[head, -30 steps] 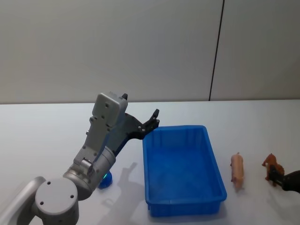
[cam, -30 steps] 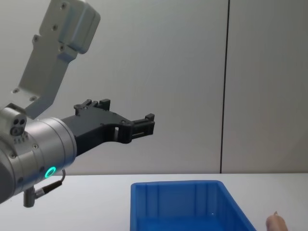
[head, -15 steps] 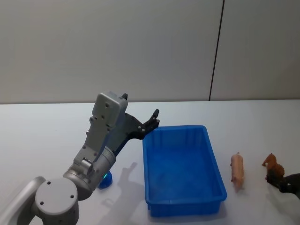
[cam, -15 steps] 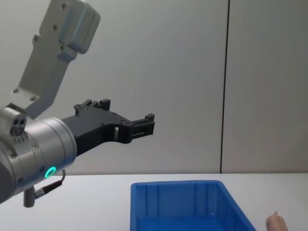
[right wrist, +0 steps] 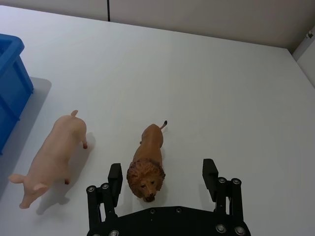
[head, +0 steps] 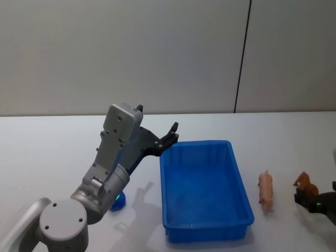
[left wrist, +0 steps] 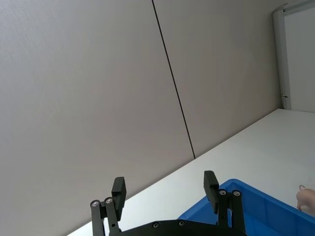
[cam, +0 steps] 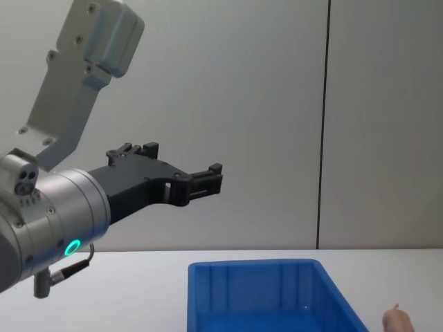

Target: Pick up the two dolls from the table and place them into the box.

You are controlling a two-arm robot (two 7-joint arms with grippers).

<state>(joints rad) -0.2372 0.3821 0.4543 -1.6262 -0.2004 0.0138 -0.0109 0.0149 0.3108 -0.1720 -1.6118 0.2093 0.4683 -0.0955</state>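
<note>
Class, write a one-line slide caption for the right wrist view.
Open right hand lined up on the lion doll, pig doll beside it, blue box nearby on the white table.

- The left arm (cam: 62, 221) reaches in from 9 o'clock, large, with a green ring light (cam: 71, 247) on its silver barrel.
- The left gripper (cam: 213, 176), black, hangs in the air before the grey wall (cam: 228, 83), at 11 o'clock of the blue bin (cam: 256, 290).
- The bin stands on the white table (cam: 131, 290) at 6 o'clock.
- A pale pink doll (cam: 396, 319) just pokes in at 5 o'clock, beside the bin but apart from it.
- A dark seam (cam: 324, 124) runs down the wall at 1 o'clock.
</note>
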